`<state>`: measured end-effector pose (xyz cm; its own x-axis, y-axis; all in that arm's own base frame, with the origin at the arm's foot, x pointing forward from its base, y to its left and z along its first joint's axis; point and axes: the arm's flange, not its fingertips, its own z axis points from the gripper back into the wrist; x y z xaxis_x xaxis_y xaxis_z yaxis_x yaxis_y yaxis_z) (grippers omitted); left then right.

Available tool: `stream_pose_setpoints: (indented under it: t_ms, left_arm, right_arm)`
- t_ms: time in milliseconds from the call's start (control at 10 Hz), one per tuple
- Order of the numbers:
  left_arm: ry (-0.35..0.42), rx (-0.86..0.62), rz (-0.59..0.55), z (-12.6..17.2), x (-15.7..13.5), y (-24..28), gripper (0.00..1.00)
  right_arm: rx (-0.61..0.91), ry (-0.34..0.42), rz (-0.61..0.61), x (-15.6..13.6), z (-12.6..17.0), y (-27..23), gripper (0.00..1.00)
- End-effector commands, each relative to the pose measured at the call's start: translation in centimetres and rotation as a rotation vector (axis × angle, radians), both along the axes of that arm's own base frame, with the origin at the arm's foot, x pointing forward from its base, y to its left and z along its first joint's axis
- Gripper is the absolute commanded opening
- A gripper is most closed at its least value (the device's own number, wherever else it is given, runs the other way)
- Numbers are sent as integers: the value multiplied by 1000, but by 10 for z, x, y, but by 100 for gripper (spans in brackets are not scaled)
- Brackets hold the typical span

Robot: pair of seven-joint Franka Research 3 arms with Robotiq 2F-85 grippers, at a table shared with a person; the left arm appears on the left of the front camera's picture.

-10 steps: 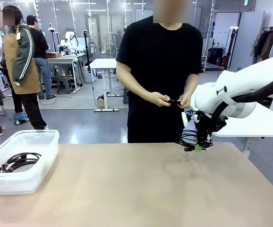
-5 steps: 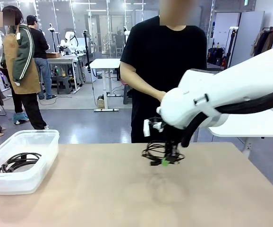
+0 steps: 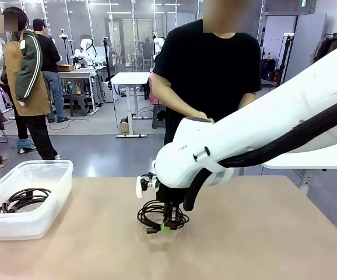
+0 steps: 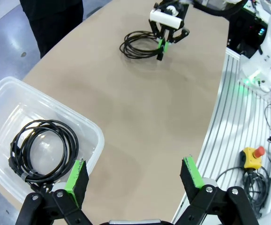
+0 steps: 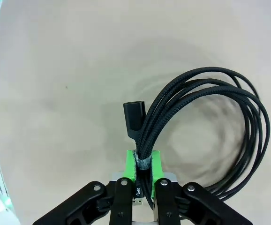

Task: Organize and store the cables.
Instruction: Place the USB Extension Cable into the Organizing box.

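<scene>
Pinching a coiled black cable (image 3: pixel 154 213) over the table (image 3: pixel 262 233), the right pincer (image 3: pixel 166 227) hangs mid-table; the left pincer (image 4: pixel 134 169) stands spread near a clear bin (image 4: pixel 56 105) holding a second cable (image 4: pixel 44 150).

No writing is clear enough to read.

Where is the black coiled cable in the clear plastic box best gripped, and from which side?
Probably grip the black coiled cable across its bundled strands, coming from straight above. It lies flat in the clear plastic box, whose walls block the sides.
</scene>
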<state>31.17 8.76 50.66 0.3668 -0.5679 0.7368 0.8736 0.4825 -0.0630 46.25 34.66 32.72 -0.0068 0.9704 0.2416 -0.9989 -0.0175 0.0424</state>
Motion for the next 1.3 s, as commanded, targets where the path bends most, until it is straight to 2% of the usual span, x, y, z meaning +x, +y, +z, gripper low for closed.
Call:
stream_pose_setpoints:
  t_ms: [0,100,200,300,400,500,700,800,900,1200]
  left_arm:
    - [-14,-13,10,2,3,-1,100]
    - [-14,-13,10,2,3,-1,100]
    - [-14,-13,10,2,3,-1,100]
    - [-14,-13,10,2,3,-1,100]
    - [0,0,0,0,0,0,100]
    - [9,-14,-45,1,-2,-10,100]
    - [6,4,-47,3,3,-43,100]
    - [12,9,-58,5,7,-57,100]
    - [18,41,-98,7,11,-77,100]
    - [37,135,-169,7,29,-147,100]
  right_arm:
    - [-6,53,5,9,1,7,0]
    - [11,75,-17,7,2,7,38]
    - [32,67,-27,4,7,3,46]
    - [33,57,-23,1,8,-4,77]
    - [38,53,-17,-3,9,-10,86]
    - [54,40,-25,-8,13,-18,100]
    - [108,-16,-65,-25,26,-51,100]
    - [124,-29,-106,-34,30,-67,97]
    - [155,-44,-140,-43,35,-85,100]
    - [282,-171,-325,-90,56,-162,100]
